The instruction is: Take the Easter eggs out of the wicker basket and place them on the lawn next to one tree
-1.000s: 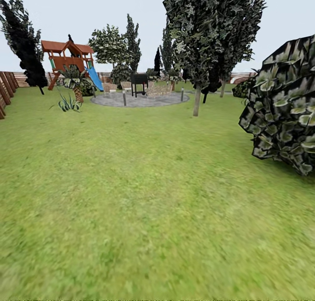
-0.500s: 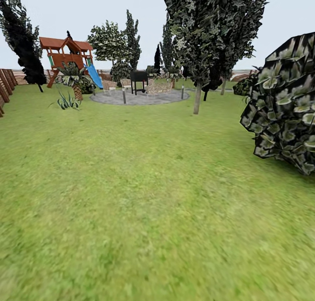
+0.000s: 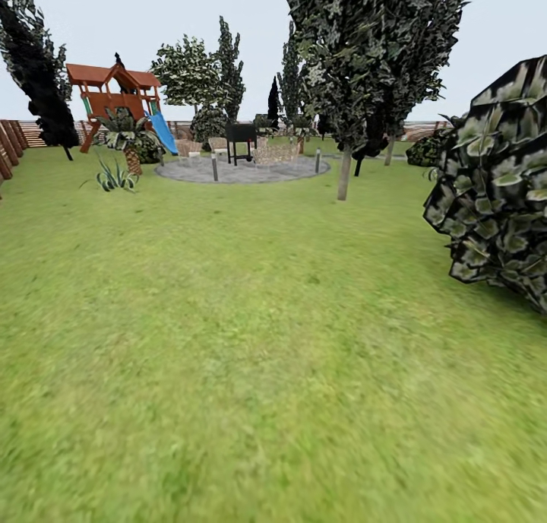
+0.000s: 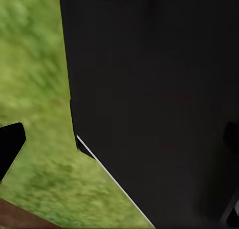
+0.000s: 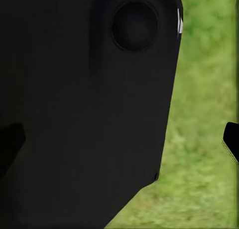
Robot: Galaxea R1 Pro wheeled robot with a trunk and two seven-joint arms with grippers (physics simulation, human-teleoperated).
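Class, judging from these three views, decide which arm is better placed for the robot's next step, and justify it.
Neither yet. The head view shows open lawn with a pale-trunked tree ahead, slightly right, favouring the right arm marginally if that tree is chosen. Both wrist views face dark bodywork and grass.

Open lawn [image 3: 251, 340], pale-trunked tree [image 3: 344, 173] beyond, leafy bush [image 3: 497, 204] right, playset [image 3: 114, 101] far left.

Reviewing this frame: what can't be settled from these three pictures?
- Left wrist view: a black robot part blocks most of the picture; whether the fingers are open cannot be told.
- Right wrist view: likewise behind a black robot part.
- Head view: the bush is cut off by the right edge.
- Head view: the grill on the paved patch is too small for detail.
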